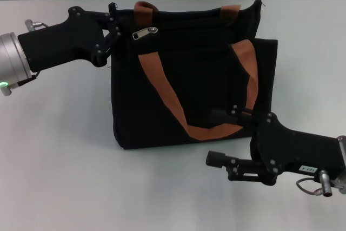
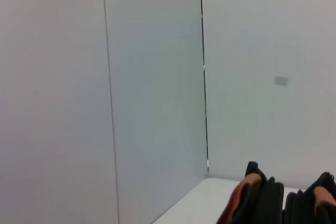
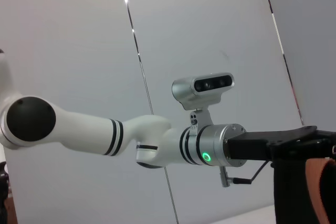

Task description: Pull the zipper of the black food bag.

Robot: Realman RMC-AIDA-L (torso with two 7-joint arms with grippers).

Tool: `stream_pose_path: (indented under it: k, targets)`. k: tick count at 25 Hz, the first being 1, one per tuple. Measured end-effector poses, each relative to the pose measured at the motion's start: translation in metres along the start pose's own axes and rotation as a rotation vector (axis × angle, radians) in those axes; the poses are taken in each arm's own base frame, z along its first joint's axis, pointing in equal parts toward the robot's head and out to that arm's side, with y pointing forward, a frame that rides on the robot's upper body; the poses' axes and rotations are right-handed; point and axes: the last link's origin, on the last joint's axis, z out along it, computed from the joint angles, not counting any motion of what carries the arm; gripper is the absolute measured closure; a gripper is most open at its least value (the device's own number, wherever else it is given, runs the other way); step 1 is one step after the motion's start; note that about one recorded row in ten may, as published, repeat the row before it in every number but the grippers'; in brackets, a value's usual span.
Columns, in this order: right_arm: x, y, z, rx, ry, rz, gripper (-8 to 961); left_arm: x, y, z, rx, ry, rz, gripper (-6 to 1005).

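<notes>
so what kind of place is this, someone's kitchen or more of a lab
Most likely a lab or test cell, not a kitchen: a bare white tabletop, plain pale grey wall panels behind it, and only a boxy black fabric food bag with brown-orange handles set out between the left gripper and right gripper.

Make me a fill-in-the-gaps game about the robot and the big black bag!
1. The black food bag has two handles of a brown-_____ colour.
2. The silver zipper lies near the bag's upper edge, right beside the _____ gripper.
3. The right gripper is at the bag's lower corner, on the robot's _____ side.
4. A small _____ light glows on the left arm's wrist.

Missing words: orange; left; right; green
</notes>
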Motion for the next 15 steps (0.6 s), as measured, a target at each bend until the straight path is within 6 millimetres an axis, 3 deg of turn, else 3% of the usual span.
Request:
stream_pose_path:
  k: [9,13,15]
  targets:
    - [-0.02,-0.011,-0.007,0.056,-0.109,0.149,192,0.011,0.007,0.012,-0.041,0.062,-0.008,970]
    - [-0.032,-0.014,-0.008,0.042,-0.154,0.155,193,0.019,0.02,0.025,-0.117,0.112,-0.007,969]
    - [-0.035,-0.017,-0.006,0.039,-0.155,0.153,194,0.018,0.017,0.032,-0.093,0.098,-0.009,968]
